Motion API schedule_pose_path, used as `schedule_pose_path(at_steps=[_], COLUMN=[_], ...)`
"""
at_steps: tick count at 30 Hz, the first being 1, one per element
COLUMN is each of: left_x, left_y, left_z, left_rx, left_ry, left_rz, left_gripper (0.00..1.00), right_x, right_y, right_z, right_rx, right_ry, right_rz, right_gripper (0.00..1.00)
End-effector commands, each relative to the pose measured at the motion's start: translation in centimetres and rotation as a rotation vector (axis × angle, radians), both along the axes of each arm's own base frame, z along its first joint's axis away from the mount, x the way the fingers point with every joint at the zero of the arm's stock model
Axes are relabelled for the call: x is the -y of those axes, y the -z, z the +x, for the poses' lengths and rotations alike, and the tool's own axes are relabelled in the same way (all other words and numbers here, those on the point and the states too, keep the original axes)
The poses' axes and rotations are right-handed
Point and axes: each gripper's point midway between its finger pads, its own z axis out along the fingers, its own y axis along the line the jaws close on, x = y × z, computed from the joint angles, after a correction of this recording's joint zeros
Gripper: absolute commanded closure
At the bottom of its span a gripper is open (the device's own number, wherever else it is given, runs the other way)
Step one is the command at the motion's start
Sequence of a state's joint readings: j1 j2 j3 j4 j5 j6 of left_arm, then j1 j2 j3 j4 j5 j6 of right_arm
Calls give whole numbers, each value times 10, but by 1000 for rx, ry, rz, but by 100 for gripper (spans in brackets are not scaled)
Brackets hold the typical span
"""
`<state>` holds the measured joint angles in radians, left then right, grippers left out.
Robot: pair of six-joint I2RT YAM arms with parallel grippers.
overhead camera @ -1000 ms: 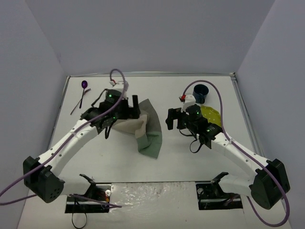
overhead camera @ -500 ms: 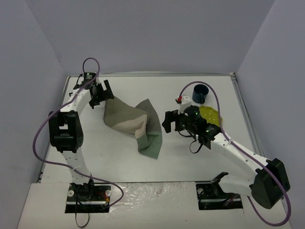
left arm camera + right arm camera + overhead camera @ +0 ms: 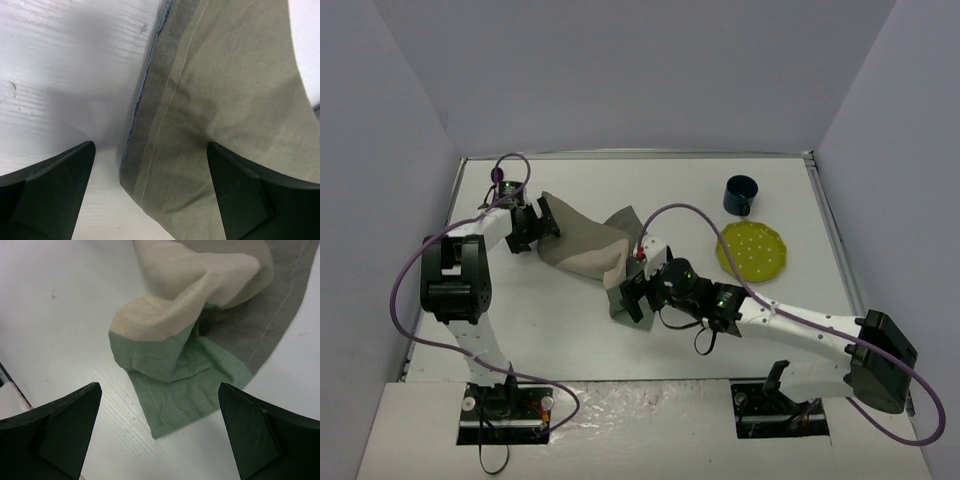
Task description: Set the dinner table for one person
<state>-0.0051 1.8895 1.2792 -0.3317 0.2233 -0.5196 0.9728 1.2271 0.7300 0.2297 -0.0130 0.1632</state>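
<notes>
A crumpled grey, beige and green patchwork cloth [image 3: 600, 250] lies on the white dinner table [image 3: 550, 320]. My left gripper [image 3: 542, 222] is open, its fingers straddling the cloth's grey corner [image 3: 170, 150] at the far left. My right gripper [image 3: 632, 295] is open well above the cloth's green corner [image 3: 175, 405], not touching it. A yellow-green plate [image 3: 752, 250] and a dark blue cup [image 3: 741, 195] sit at the right. A purple spoon [image 3: 497, 178] lies at the far left behind the left arm.
Grey walls close in the table on three sides. The right arm stretches across the table's near middle, its purple cable looping above it. The left arm's cable arcs at the left edge.
My right gripper has swung left from beside the plate to the cloth's green corner. My left gripper has moved closer onto the cloth's grey corner.
</notes>
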Motion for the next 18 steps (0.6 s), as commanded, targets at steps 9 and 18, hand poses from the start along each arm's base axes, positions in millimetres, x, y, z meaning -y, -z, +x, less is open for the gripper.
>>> schedule_pose_path(at_steps=[9,18], left_x=[3,13], left_y=[-17,-1], left_z=[9,10], left_rx=[144,136], left_ry=[-93,-105], left_rz=[-59,-126], left_gripper=[8,39], right_x=[-55,-70], right_y=[1,18], right_z=[27,39], right_rx=[139,127], right_ry=[171,192], right_rz=[-25,-52], right_gripper=[0,16])
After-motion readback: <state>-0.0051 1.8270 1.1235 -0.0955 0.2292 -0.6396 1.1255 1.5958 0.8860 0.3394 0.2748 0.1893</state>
